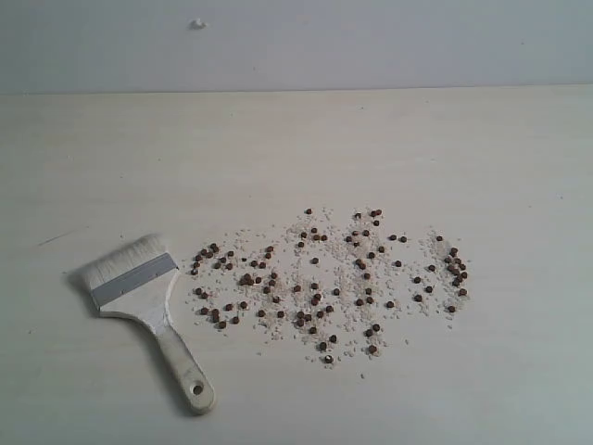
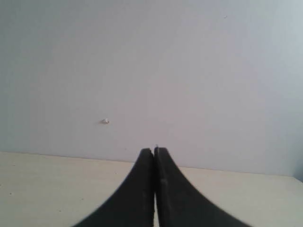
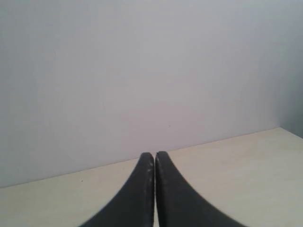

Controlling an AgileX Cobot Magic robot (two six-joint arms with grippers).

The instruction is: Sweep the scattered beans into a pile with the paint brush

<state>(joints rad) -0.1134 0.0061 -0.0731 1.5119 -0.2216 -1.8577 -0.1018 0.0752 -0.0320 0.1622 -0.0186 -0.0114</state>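
Pale wooden paint brush is lying ungrasped beside scattered reddish-brown beans; left gripper and right gripper are idling, jaws pressed together, sweep not started.

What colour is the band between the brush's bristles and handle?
Silver-grey metal, on the paint brush; the exterior view shows it best.

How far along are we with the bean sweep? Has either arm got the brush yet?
Done: nothing. The beans lie scattered across the table, no pile. In hand: nothing; the brush lies flat beside them, and the left gripper and right gripper are shut, empty, facing the wall. Left: grasp the brush and sweep everything together.
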